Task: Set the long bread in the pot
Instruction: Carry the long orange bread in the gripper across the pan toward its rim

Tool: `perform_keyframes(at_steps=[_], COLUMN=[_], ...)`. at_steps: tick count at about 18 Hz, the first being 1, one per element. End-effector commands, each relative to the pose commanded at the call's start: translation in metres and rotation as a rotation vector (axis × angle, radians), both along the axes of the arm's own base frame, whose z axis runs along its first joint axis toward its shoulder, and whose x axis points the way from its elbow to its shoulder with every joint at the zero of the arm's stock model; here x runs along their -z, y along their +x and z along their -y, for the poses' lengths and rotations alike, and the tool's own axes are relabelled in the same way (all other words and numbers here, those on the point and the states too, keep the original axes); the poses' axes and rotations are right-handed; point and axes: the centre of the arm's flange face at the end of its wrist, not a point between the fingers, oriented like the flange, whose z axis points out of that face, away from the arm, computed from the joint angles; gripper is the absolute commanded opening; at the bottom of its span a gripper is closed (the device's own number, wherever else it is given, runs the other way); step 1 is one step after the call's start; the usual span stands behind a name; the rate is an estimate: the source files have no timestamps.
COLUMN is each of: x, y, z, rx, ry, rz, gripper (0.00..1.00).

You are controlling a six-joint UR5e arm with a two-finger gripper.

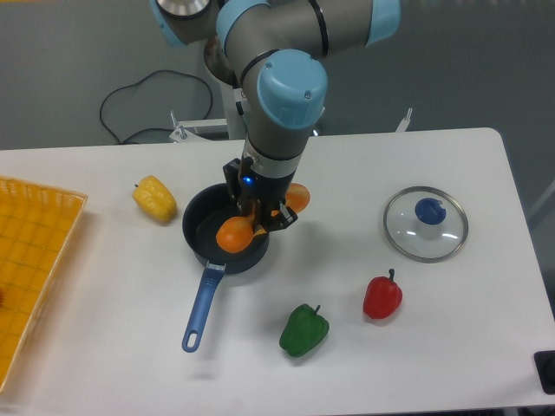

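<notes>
My wrist hides the middle of the glossy orange-golden long bread point(234, 234), and my two-finger gripper point(263, 218) is clamped on it. One rounded end hangs above the small round dark pot point(198, 217) with its long blue handle; the other pokes out past the right rim. A lumpy yellow pepper point(154, 198) lies left, a glass lid with blue knob point(426, 223) right, green pepper point(304, 330) and red pepper point(382, 296) nearer. An orange tray point(35, 260) is cut off at the left edge.
</notes>
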Motion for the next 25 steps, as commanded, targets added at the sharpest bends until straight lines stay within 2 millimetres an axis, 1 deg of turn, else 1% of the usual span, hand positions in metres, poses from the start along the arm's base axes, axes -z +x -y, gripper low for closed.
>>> perform_keyframes(at_steps=[2,6,9,13,14,16,18,21,25], x=[0.001,-0.004,-0.003,-0.004,-0.004,-0.011,-0.009,-0.017,-0.023], y=[0.000,0.000,0.002,0.003,0.006,0.012,0.014,0.024,0.029], z=[0.000,0.002,0.004,0.006,0.006,0.009,0.013,0.020,0.017], rx=[0.000,-0.002,-0.006,-0.049,-0.048,-0.049,-0.069,-0.091,-0.158], ry=[-0.001,0.005,-0.001,-0.010,-0.014,-0.006,-0.011,0.000,0.024], rz=[0.001,-0.004,0.004,0.015,0.019,0.013,0.025,0.028,0.063], gripper=[0.32,0.32,0.32,0.32,0.32,0.32,0.32,0.32,0.33])
